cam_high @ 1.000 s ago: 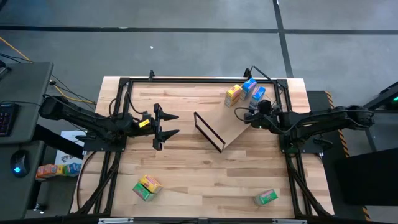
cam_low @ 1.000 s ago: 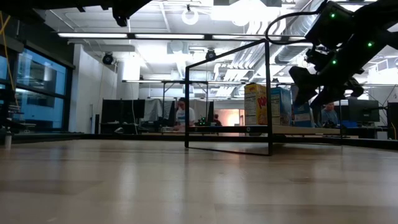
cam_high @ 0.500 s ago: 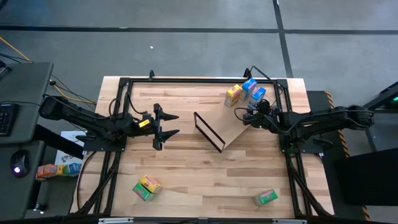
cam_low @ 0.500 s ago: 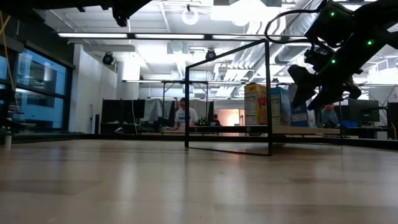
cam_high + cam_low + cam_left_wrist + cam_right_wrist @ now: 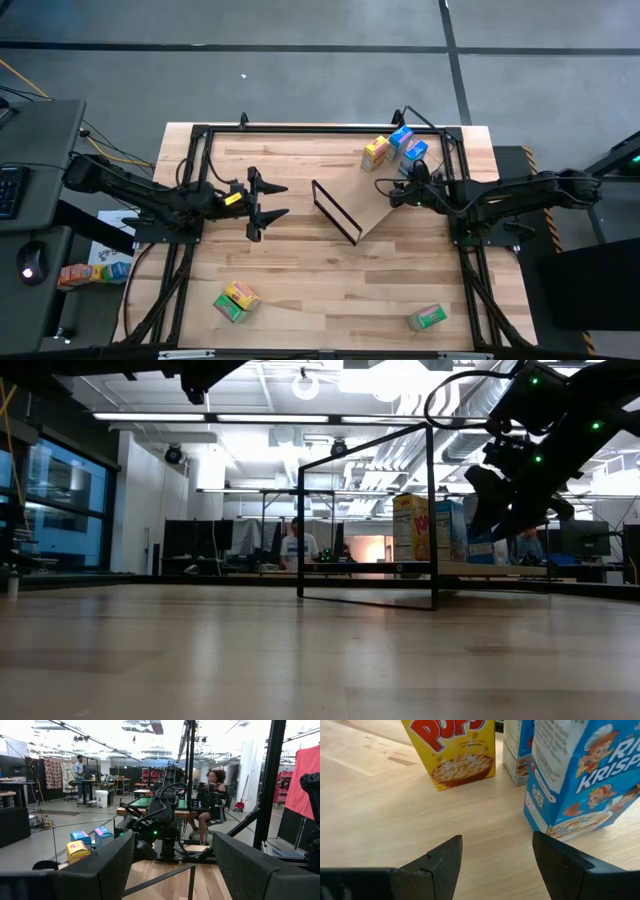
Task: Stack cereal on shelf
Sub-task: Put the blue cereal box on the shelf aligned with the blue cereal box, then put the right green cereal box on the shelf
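Compared with a second ago, the right gripper (image 5: 396, 193) has moved a little toward the middle of the table, further over the shelf (image 5: 375, 205); its arm reaches slightly more inward, and in the low view the dark gripper (image 5: 497, 520) hangs a bit lower in front of the boxes. Nothing else has changed: the left gripper (image 5: 272, 201) waits at the same place over the left half of the table, its fingers spread wide and holding nothing. The right gripper's fingers (image 5: 442, 862) are also apart and empty, hovering above the bare wood of the shelf. Just ahead of them stand three cereal boxes on the far corner of the board: a yellow Corn Pops box (image 5: 455, 750), a blue Rice Krispies box (image 5: 580, 775) and a second blue box (image 5: 517, 747) behind and between these two. The Rice Krispies box is the nearest to the fingers, with its lower corner right by one fingertip in view; none of the boxes is touched. The black metal frame (image 5: 335, 211) of the shelf stands upright at the end toward the left arm. Three more boxes lie on the tabletop near the front edge, well apart from both grippers: a green one and a yellow one (image 5: 236, 300) on the left side, and a green one (image 5: 427, 318) on the right side.
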